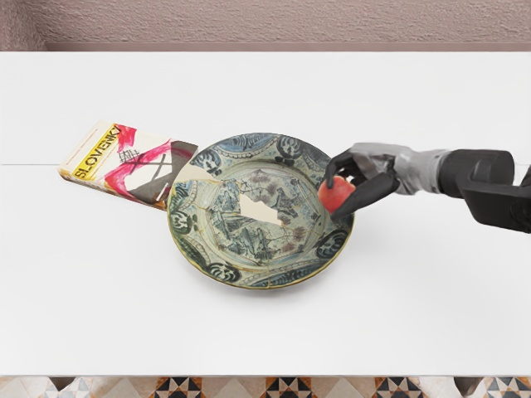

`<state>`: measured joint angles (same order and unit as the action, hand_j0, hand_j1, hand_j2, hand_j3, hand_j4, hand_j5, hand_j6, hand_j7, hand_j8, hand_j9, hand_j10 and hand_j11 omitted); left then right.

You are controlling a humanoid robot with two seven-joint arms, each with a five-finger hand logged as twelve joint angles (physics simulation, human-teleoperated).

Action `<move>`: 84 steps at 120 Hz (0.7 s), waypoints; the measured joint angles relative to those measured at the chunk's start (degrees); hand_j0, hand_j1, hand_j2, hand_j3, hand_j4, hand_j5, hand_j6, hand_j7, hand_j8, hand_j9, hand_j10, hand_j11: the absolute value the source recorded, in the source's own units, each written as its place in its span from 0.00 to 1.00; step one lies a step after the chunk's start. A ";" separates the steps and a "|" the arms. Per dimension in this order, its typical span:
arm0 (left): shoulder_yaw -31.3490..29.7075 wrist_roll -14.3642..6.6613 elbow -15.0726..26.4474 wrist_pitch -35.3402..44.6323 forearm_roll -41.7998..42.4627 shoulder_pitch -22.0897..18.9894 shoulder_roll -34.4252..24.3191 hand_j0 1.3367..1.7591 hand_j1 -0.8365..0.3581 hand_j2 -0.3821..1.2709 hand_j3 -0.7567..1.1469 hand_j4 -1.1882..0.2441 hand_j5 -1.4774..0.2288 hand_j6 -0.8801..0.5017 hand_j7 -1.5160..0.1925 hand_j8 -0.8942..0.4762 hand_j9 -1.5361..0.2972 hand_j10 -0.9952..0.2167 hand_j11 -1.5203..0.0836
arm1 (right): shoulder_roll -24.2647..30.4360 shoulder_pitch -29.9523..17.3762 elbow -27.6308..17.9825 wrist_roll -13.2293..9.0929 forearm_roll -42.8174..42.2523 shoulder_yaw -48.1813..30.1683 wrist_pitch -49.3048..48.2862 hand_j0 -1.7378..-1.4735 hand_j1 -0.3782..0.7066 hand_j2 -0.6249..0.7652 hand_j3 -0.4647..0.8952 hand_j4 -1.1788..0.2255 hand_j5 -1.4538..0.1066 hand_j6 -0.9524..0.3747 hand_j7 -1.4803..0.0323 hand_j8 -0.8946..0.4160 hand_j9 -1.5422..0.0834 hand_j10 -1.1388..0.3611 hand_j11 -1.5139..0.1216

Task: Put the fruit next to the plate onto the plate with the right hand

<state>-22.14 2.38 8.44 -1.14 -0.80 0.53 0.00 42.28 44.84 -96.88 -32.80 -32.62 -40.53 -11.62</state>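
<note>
Glazed ceramic plate [249, 257], glossy paper book [124, 162], matt white table [83, 290].

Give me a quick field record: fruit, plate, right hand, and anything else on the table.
fruit: red, round, held over the plate's right inner rim; contact with the plate unclear
plate: patterned blue-green dish, mid-table
right hand: arm enters from the right, fingers curled around the fruit
left arm: not in view
book: yellow-and-pink cover, left of the plate, its corner meeting the rim
table: white
task state: fruit not yet released

Bright, even light; soft shadows; slightly blurry render.
</note>
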 joint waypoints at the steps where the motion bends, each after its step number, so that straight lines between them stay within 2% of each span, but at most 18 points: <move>1: 0.00 0.00 0.00 0.00 0.00 0.00 0.00 0.76 0.76 0.26 0.40 0.67 0.69 0.47 0.71 0.48 0.67 0.63 0.76 | -0.27 0.01 0.01 -0.01 -0.03 0.00 -0.02 0.34 0.67 0.64 0.34 0.24 0.16 0.48 0.23 0.51 0.23 0.50 0.21; 14: 0.00 0.00 0.00 0.00 0.00 0.00 0.00 0.76 0.76 0.26 0.40 0.67 0.69 0.47 0.71 0.48 0.67 0.63 0.76 | -3.82 1.26 0.19 -0.15 -1.41 0.54 -0.07 0.34 0.67 0.64 0.34 0.24 0.16 0.48 0.23 0.52 0.23 0.50 0.21; 32: 0.00 0.00 0.00 0.00 0.00 0.00 0.00 0.76 0.76 0.26 0.40 0.67 0.69 0.47 0.71 0.48 0.67 0.63 0.76 | -10.35 3.02 1.34 -0.26 -10.01 1.92 0.31 0.34 0.67 0.64 0.34 0.24 0.16 0.48 0.23 0.51 0.23 0.50 0.21; 63: -0.01 -0.01 0.00 0.00 0.01 0.00 0.00 0.76 0.76 0.26 0.40 0.67 0.69 0.47 0.71 0.48 0.67 0.63 0.76 | -19.53 11.67 6.12 -0.31 -23.44 13.51 3.97 0.34 0.67 0.64 0.34 0.24 0.15 0.48 0.23 0.52 0.22 0.50 0.21; 84: -0.01 -0.01 0.00 0.00 0.01 0.00 0.00 0.76 0.76 0.26 0.40 0.67 0.69 0.47 0.71 0.48 0.67 0.63 0.76 | -22.06 13.78 8.23 -0.31 -28.27 17.26 5.00 0.35 0.68 0.65 0.34 0.24 0.16 0.48 0.23 0.52 0.23 0.50 0.21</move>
<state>-22.15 2.37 8.44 -1.14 -0.79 0.53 0.00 20.22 58.61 -88.65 -33.11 -60.89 -23.27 -6.62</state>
